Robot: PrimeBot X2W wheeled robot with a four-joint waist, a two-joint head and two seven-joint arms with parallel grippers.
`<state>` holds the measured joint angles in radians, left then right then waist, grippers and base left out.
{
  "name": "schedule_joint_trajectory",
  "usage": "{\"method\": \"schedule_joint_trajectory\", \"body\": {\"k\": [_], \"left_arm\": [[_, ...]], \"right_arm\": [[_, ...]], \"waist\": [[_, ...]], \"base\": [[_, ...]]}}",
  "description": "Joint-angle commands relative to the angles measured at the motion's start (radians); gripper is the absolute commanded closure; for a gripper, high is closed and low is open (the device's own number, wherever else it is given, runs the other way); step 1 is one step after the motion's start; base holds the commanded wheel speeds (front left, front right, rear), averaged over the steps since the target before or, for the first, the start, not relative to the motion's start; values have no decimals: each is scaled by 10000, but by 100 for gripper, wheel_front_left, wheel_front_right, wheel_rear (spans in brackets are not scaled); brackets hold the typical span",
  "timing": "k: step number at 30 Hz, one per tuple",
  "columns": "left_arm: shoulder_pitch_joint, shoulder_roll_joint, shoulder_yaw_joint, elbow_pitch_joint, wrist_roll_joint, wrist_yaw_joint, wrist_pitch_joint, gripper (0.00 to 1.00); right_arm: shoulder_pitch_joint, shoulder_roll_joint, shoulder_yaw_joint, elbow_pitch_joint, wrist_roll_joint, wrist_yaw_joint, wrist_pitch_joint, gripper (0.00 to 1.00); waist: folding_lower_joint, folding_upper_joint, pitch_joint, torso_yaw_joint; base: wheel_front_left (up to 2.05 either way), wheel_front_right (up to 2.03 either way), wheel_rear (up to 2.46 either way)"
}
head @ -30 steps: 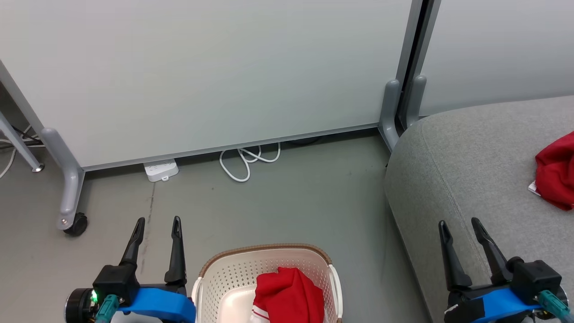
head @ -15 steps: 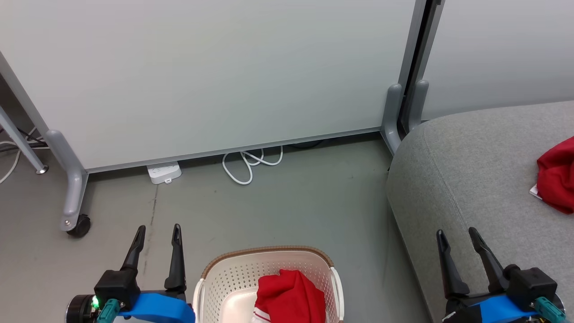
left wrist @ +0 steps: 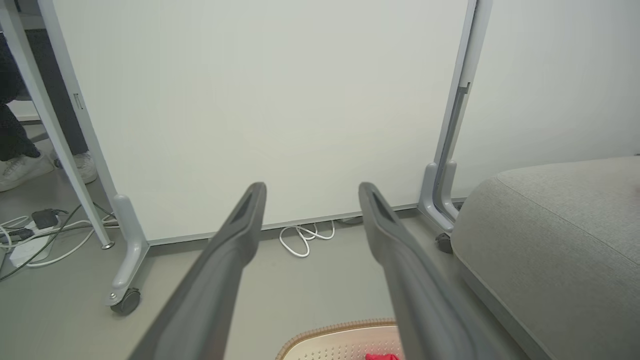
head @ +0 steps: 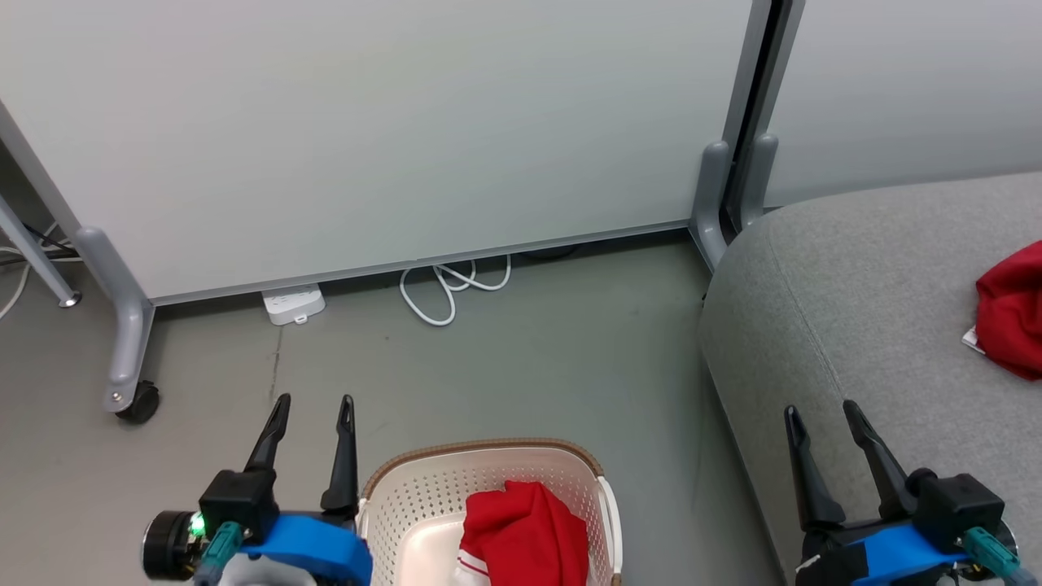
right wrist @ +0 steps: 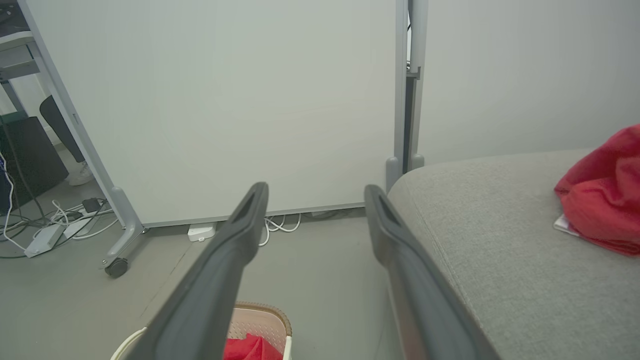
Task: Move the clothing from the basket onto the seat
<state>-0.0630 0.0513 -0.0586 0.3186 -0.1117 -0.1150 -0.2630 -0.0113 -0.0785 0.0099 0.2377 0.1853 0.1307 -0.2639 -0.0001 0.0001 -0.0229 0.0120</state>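
A cream basket point(head: 423, 488) with a brown rim stands on the floor at the bottom centre of the head view. One red piece of clothing point(head: 525, 533) with white stripes lies inside it. A second red garment point(head: 1009, 313) rests on the grey seat point(head: 863, 293) at the right. My left gripper point(head: 313, 403) is open and empty, just left of the basket. Over the seat's front edge my right gripper point(head: 818, 411) is open and empty too. The basket rim point(left wrist: 335, 330) and seat point(left wrist: 560, 240) show in the left wrist view; the right wrist view shows the garment point(right wrist: 600, 195) on the seat point(right wrist: 490, 225).
White partition panels on grey wheeled legs point(head: 122, 325) stand behind the floor. A white power strip point(head: 291, 305) and a coiled white cable point(head: 452, 285) lie at their foot. A person's shoes point(left wrist: 30, 167) and more cables point(left wrist: 30, 235) show beyond the left panel.
My left gripper has moved slightly right, toward the basket. The head view has shifted a little. Both garments and the basket stay put.
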Motion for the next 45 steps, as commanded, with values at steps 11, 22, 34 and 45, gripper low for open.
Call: {"method": "schedule_joint_trajectory", "body": {"k": [11, 22, 34, 45], "left_arm": [[-1770, 314, -1430, 1538, -5, -179, -26, 0], [-4177, 1244, -3568, 3733, -865, -163, -26, 0], [-6439, 1917, -5729, 6459, -1932, -163, -26, 0], [-7904, 2260, -7489, 8052, -2678, -162, 188, 0]], "right_arm": [[-1151, -236, 447, -257, -15, 1, -9, 0], [-3015, -290, 951, -596, -11, 1, -9, 0], [-4392, -155, 1158, -1027, -68, 1, -9, 0], [-5390, -187, 1292, -1499, -149, 1, -9, 0]], "waist": [[1, -1, 1296, -731], [1, -1, 3713, -1622], [1, -1, 6084, -2064], [1, -1, 7874, -2314]], "base": [[0, 0, 0], [0, 0, 0], [0, 0, 0], [0, 0, 0]]}}
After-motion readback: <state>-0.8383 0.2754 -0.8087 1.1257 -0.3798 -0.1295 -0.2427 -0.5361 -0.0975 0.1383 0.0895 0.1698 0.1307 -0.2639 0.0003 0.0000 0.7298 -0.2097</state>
